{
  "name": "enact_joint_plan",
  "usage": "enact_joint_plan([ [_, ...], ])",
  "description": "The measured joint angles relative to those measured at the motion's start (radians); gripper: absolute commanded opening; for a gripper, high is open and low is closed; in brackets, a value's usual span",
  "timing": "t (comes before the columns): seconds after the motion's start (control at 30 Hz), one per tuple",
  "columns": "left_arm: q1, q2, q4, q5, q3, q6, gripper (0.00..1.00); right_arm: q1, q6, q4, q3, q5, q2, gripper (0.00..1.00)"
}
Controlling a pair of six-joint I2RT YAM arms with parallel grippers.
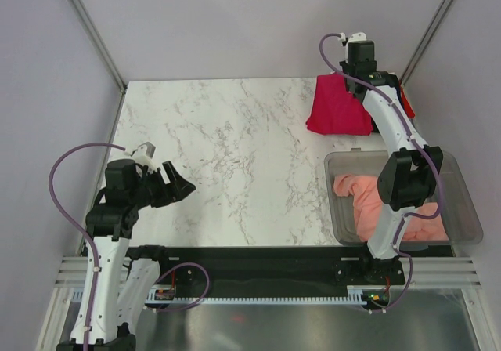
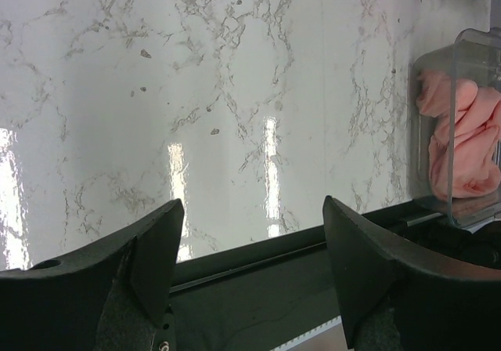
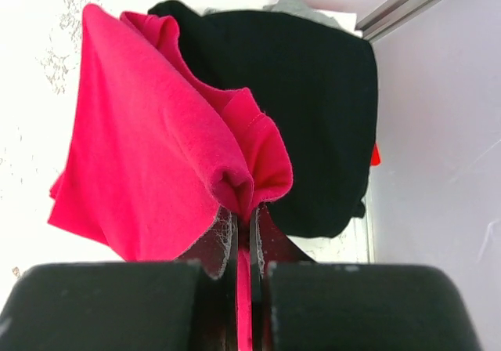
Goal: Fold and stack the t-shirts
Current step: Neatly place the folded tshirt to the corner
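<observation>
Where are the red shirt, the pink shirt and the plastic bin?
red shirt (image 1: 335, 108): top external view, middle of the cloth.
pink shirt (image 1: 356, 190): top external view, bunched cloth's left part.
plastic bin (image 1: 463, 210): top external view, bare right side.

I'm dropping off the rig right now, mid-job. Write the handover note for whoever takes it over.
Left hand: open, empty, over the near left of the table.
Right hand: shut on an edge of the red shirt at the far right corner.
Black shirt: looks folded, lying in that corner, just past the red one.
Pink shirt: crumpled in the clear bin, near right.
Done: black seems folded; red is bunched at the grip, not yet stacked.
Left: stack the red, then take out, fold and stack the pink.
</observation>
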Motion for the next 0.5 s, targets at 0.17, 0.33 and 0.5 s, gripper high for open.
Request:
enact_joint_plan([
  [0.17,0.002,0.003,0.000,0.000,0.000,0.000,0.78,-0.002,-0.036,0.018,0.017,0.013,0.000,0.00],
  [0.33,0.007,0.003,0.000,0.000,0.000,0.000,0.78,-0.006,-0.066,0.038,0.020,0.020,-0.010,0.00],
  [0.5,0.007,0.005,0.000,0.000,0.000,0.000,0.78,-0.023,-0.072,0.047,0.020,0.020,-0.029,0.00],
])
